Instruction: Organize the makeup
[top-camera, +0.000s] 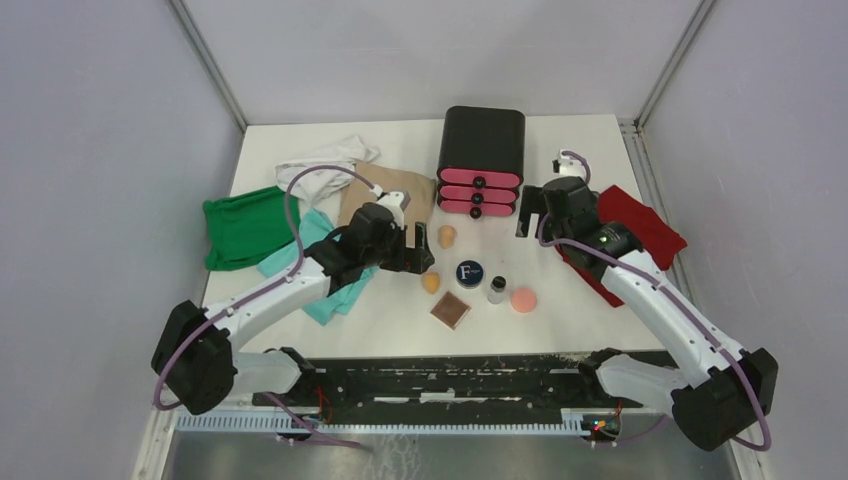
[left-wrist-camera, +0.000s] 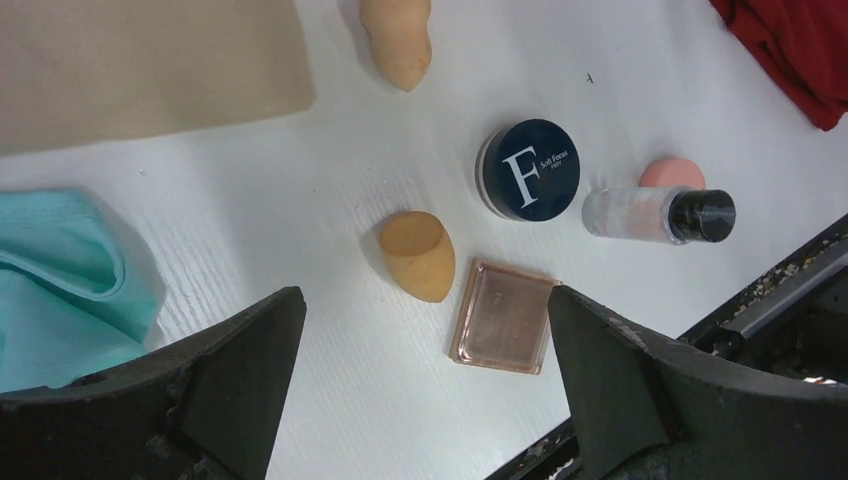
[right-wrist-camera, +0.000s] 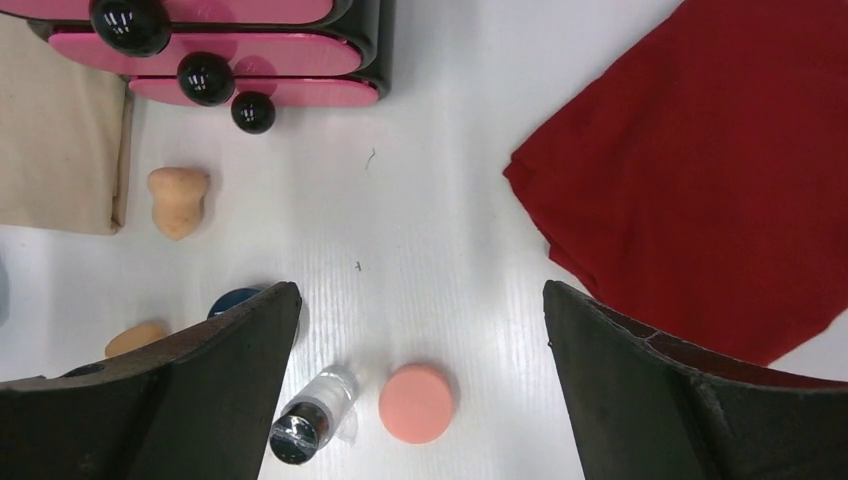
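Note:
The makeup lies in a loose group at mid-table: two orange sponges (top-camera: 447, 236) (top-camera: 431, 283), a navy compact (top-camera: 469, 272) with a white F, a square brown compact (top-camera: 451, 310), a black-capped clear bottle (top-camera: 497, 289) and a pink puff (top-camera: 523, 299). My left gripper (top-camera: 416, 252) hovers open just left of them. In the left wrist view its fingers straddle one sponge (left-wrist-camera: 417, 255) and the brown compact (left-wrist-camera: 504, 316). My right gripper (top-camera: 525, 208) is open beside the drawer box. The right wrist view shows the puff (right-wrist-camera: 416, 402) and the bottle (right-wrist-camera: 312, 415) below its open jaws.
A black box with pink drawers (top-camera: 481, 160) stands at the back centre, its drawers closed. Folded cloths lie around: green (top-camera: 245, 228), teal (top-camera: 320, 265), white (top-camera: 325, 165) and tan (top-camera: 385, 190) on the left, red (top-camera: 640, 230) on the right.

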